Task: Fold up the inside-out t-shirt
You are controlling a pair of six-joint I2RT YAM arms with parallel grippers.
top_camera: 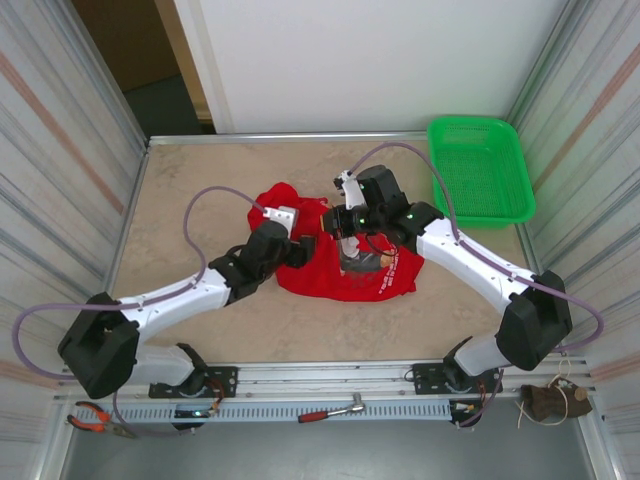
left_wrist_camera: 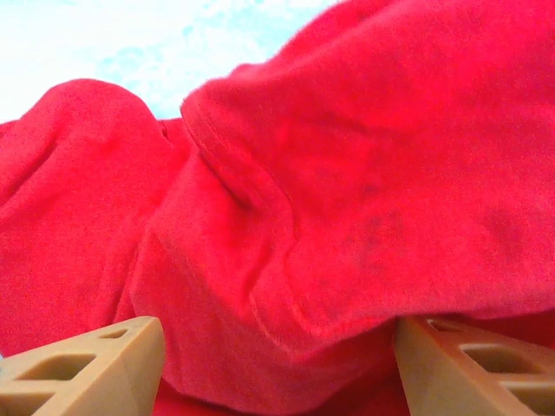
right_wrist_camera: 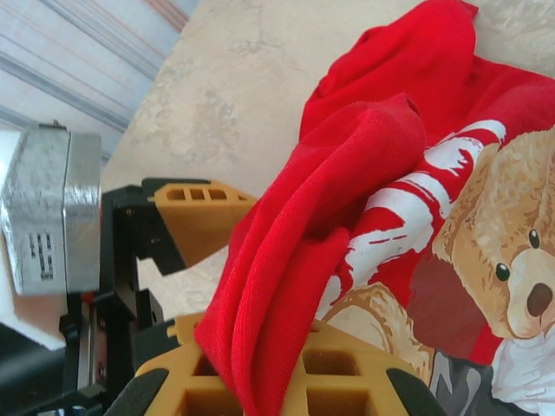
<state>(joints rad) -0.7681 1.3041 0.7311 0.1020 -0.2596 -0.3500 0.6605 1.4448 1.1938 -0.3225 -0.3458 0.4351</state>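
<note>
Beige marbled table (top_camera: 200, 180) between ribbed walls, with a green basket (top_camera: 480, 170) in its far right corner. Mid-table lies the red t-shirt (top_camera: 385, 278), crumpled, a teddy-bear print (right_wrist_camera: 512, 260) facing up. Right gripper (top_camera: 350, 252) is clenched on a raised fold of the shirt — red cloth runs down between its yellow fingers (right_wrist_camera: 364, 390). Left gripper (top_camera: 303, 250) sits at the shirt's left edge, jaws released and wide apart — cloth bulges loose between them
</note>
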